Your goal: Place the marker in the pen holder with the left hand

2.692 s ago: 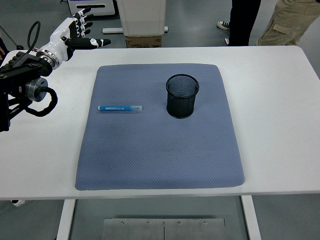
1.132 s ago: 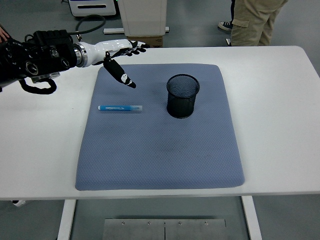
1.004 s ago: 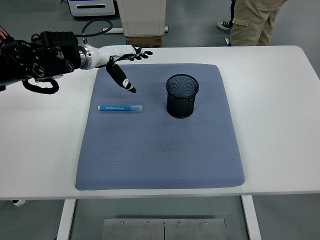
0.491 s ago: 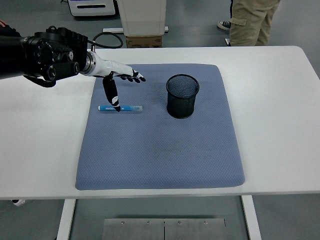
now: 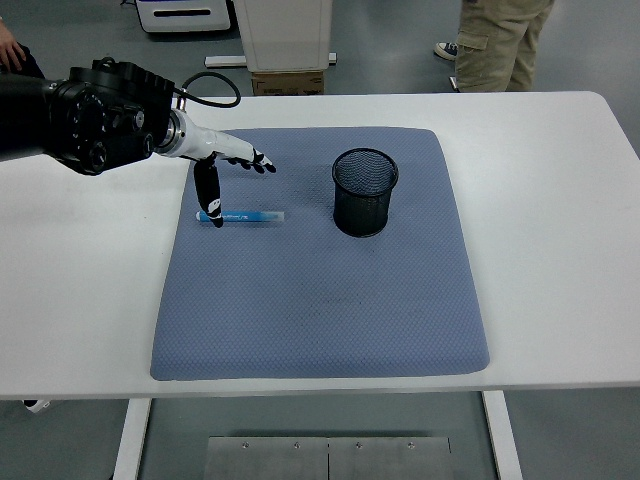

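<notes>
A blue marker lies flat on the blue-grey mat, left of a black mesh pen holder that stands upright. My left hand hangs over the marker's left end, fingers spread. Its thumb points down, tip at or just above the marker. Nothing is held. The right arm does not show.
The mat covers the middle of the white table. A person's legs stand beyond the far edge at the top right. A cardboard box and a white cabinet sit behind the table.
My left arm swung in from the far left corner over the mat and lowered. In the last half second the hand slid slightly left along the marker. Marker and holder stayed put.
</notes>
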Controlling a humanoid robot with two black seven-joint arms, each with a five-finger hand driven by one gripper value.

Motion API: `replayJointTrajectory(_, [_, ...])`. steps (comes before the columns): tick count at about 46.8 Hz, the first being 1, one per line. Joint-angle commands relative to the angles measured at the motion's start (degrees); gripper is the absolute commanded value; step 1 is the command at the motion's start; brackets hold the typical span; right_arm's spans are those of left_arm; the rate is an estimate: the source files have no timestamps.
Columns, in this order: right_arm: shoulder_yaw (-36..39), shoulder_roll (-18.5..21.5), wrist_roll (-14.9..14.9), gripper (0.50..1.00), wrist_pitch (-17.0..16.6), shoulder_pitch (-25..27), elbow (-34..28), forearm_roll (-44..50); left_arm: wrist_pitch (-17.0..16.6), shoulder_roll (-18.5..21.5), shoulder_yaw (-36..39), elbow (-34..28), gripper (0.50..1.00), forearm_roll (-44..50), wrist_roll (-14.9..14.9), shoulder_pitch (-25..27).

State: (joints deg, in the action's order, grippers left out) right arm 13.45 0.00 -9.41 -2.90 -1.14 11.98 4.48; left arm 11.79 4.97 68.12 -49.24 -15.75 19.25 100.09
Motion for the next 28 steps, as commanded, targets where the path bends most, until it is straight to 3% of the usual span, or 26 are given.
replayJointTrajectory(1, [0.0,0.0,0.0,1.0,0.0,-0.1,0.0,0.0,-0.4,-0.3,0.0,0.5,1.0,-0.8,-0.1,-1.8])
replayJointTrajectory(8, [0.0,0.0,0.0,1.0,0.0,0.0,0.0,0.0,-0.8,-1.0,0.0,1.8,1.0,-1.3,-0.1,-3.7])
replayJointTrajectory(28, [0.0,0.0,0.0,1.0,0.0,-0.1,0.0,0.0,-0.3,-3.7,-1.8,3.0,1.0,-2.1,-0.1,-3.0])
